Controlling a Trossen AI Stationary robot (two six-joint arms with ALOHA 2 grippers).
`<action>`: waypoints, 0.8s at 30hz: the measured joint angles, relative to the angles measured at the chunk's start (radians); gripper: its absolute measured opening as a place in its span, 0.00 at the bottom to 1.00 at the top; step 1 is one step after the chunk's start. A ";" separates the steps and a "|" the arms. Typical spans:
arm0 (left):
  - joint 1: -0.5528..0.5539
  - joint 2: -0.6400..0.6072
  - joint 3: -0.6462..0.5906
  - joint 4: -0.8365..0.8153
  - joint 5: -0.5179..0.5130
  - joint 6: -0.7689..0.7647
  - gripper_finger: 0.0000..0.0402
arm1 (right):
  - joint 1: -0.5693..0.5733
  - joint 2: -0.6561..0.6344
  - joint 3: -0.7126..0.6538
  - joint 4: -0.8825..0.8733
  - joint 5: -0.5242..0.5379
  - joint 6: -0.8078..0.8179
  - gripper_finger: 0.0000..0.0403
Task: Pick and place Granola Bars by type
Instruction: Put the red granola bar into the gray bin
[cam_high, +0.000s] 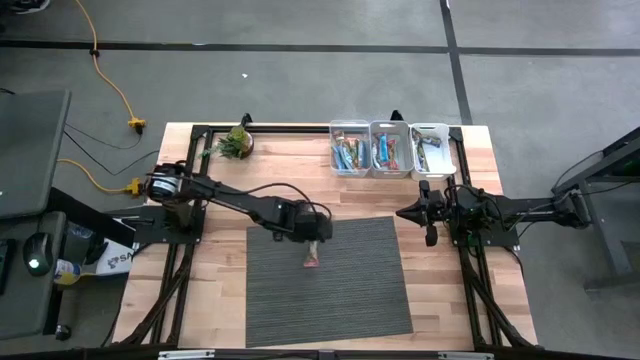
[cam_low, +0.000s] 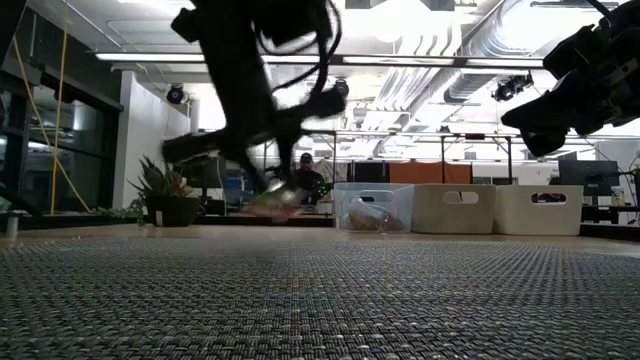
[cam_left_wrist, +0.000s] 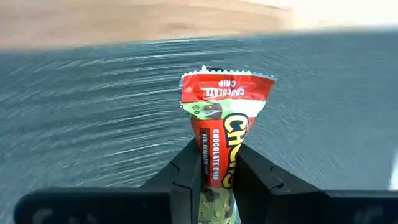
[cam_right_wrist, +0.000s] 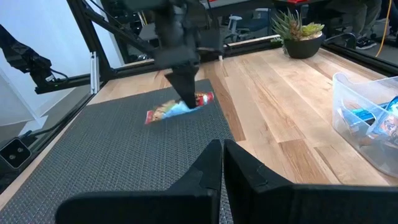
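**Operator:** Log the left arm for me.

**Observer:** Your left gripper (cam_high: 316, 243) sits over the upper middle of the dark woven mat (cam_high: 370, 300). Its fingers (cam_left_wrist: 186, 180) are closed tight on a red-wrapped chocolate chip granola bar (cam_left_wrist: 222, 127), pinching it low on the wrapper so that the crimped red end sticks out past the fingertips. In the low view the bar (cam_low: 272, 201) hangs clear of the mat, tilted, with the arm above it. The right wrist view shows the same bar (cam_right_wrist: 179, 107) under the left arm's fingers, above the mat surface.

**Operator:** And the right arm?

**Observer:** Your right gripper (cam_high: 431, 214) waits off the mat's right edge, over the bare wooden table (cam_high: 210, 300), just in front of the bins. Its two fingers (cam_right_wrist: 205, 168) are pressed together, nothing between them.

**Operator:** Where are the other bars?

**Observer:** Three bins stand side by side at the far edge of the table. The left bin (cam_high: 350, 148) holds a mix of blue and tan wrappers, the middle bin (cam_high: 390, 149) blue and red ones, and the right bin (cam_high: 432, 148) a few darker ones; you cannot read the types from above. The only bar I can see outside the bins is the one in the left gripper.

**Operator:** Anything else on the table?

**Observer:** A small potted plant (cam_high: 236, 143) at the far left corner, well apart from both grippers.
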 joint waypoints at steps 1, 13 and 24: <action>-0.005 -0.008 0.001 0.027 -0.012 0.070 0.16 | 0.000 0.001 0.000 0.001 0.000 0.000 0.00; -0.098 -0.060 -0.001 0.499 0.050 0.761 0.16 | 0.000 0.008 0.000 0.001 0.000 0.000 0.00; -0.086 -0.090 0.004 1.074 0.133 0.935 0.16 | 0.000 0.008 0.000 0.001 0.000 0.000 0.00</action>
